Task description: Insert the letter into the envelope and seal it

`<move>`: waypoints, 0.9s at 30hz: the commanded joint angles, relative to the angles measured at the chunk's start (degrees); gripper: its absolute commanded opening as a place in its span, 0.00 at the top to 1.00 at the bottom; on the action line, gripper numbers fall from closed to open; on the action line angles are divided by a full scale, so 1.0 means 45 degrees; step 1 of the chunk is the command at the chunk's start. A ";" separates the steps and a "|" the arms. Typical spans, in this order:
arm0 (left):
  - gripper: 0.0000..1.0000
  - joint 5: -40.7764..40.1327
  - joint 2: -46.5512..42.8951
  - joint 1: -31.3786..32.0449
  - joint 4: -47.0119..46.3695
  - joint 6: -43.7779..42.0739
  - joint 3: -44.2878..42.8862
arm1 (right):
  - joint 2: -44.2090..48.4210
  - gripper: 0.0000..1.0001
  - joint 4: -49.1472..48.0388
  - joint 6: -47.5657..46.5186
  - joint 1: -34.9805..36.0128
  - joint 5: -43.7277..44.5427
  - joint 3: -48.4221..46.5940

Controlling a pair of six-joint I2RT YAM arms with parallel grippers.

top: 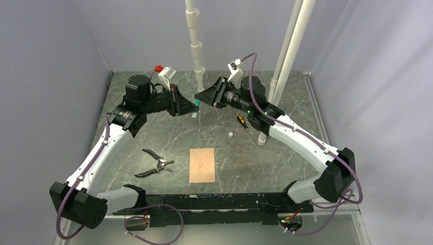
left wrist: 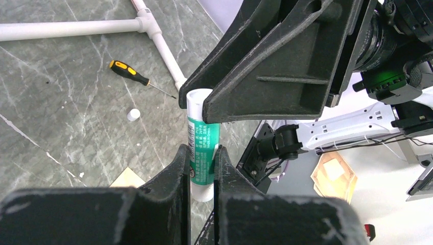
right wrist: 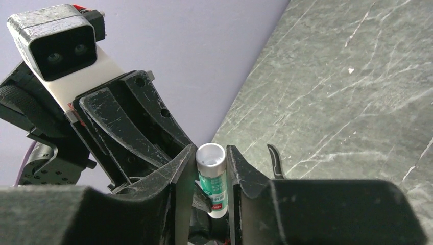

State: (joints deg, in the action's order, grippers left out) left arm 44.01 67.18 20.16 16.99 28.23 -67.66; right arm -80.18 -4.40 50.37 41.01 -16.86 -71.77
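A green-and-white glue stick [top: 196, 103] hangs above the back of the table between both grippers. My left gripper [top: 190, 105] is shut on its green body [left wrist: 203, 148], its fingers [left wrist: 179, 168] pressed to each side. My right gripper [top: 202, 97] comes from the opposite side and is closing around the stick's white end [right wrist: 211, 159]. The envelope [top: 202, 165] lies flat near the front middle of the table as a plain pinkish-tan rectangle with no raised flap. One corner of it [left wrist: 127, 178] shows in the left wrist view. The letter is out of view.
Black pliers [top: 154, 164] lie left of the envelope. A yellow-and-black screwdriver [top: 241, 121] and a small white cap [top: 231, 134] lie right of centre. White pipes [top: 196, 46] rise at the back, and grey walls enclose the table.
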 commanded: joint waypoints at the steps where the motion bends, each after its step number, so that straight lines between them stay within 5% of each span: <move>1: 0.97 0.0450 -0.0366 -0.0008 -0.0419 0.0113 -0.0514 | 0.0052 0.71 0.0073 -0.0303 0.0181 -0.0494 -0.0955; 5: 0.98 0.0442 -0.0469 -0.0008 -0.0479 0.0272 -0.0523 | 0.0103 0.73 0.0303 -0.0380 0.0201 -0.0534 -0.1012; 8: 0.96 0.0416 -0.0461 -0.0008 -0.0402 0.0428 -0.0574 | 0.0113 0.87 0.0519 -0.0492 0.0197 -0.0516 -0.1112; 13: 0.60 0.0271 -0.0388 -0.0028 -0.0320 0.0882 -0.0699 | 0.0232 1.00 0.0448 -0.1114 0.0201 -0.0858 -0.1042; 17: 0.49 0.0002 -0.0329 -0.0168 -0.0232 0.1100 -0.0717 | 0.0404 1.00 0.0279 -0.1438 0.0202 -0.1318 -0.0865; 27: 0.72 0.1097 0.0065 -0.0301 -0.0617 0.1307 -0.0415 | 0.0491 1.00 -0.0689 -0.0725 0.0192 -0.1691 -0.0403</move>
State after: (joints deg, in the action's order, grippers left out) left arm 45.63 66.63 19.18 16.64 33.80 -68.49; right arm -80.14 -1.80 45.36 41.67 -22.11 -73.84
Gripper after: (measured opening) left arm 0.303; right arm 0.273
